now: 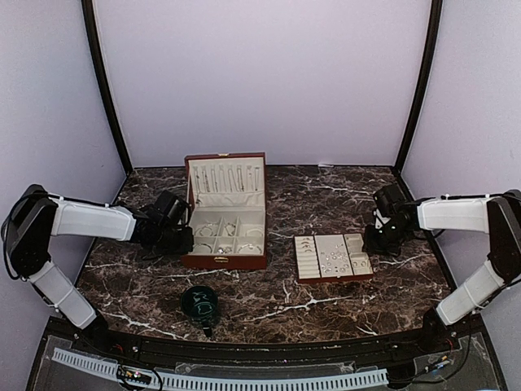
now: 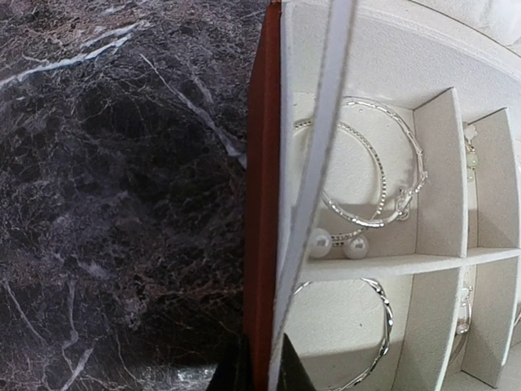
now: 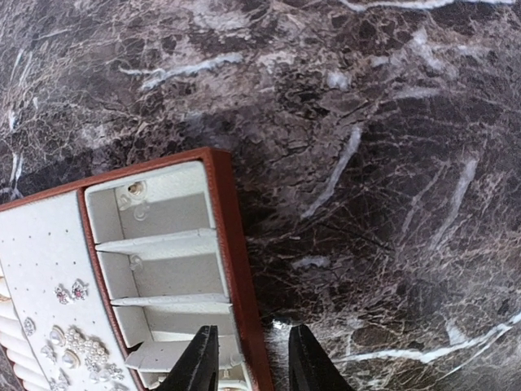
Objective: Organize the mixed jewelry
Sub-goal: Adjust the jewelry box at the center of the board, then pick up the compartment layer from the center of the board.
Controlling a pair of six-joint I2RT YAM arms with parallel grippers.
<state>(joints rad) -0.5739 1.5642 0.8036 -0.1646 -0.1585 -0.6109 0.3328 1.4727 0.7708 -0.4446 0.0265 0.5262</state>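
The left fingers [image 2: 286, 376] were clenched on the left wall of the box [image 2: 259, 204], a white strip [image 2: 321, 122] caught between them. Jewelry [image 2: 320, 242], hoops and two pearls, lay in the cream compartments just ahead of their tips and to the right. The right fingers [image 3: 210, 362] stood released astride the right wall of the tray [image 3: 232, 236], with more small pieces on the padding to their left and counter [image 3: 366, 163] to their right.

Soft, even light falls from above, with no harsh glare on the dark veined marble tabletop [image 1: 326, 293]. The top view is slightly grainy. Up close, the cream-lined red-brown jewelry box [image 2: 262, 204] looks bright, and its silver hoops [image 2: 366, 163] cast faint shadows.
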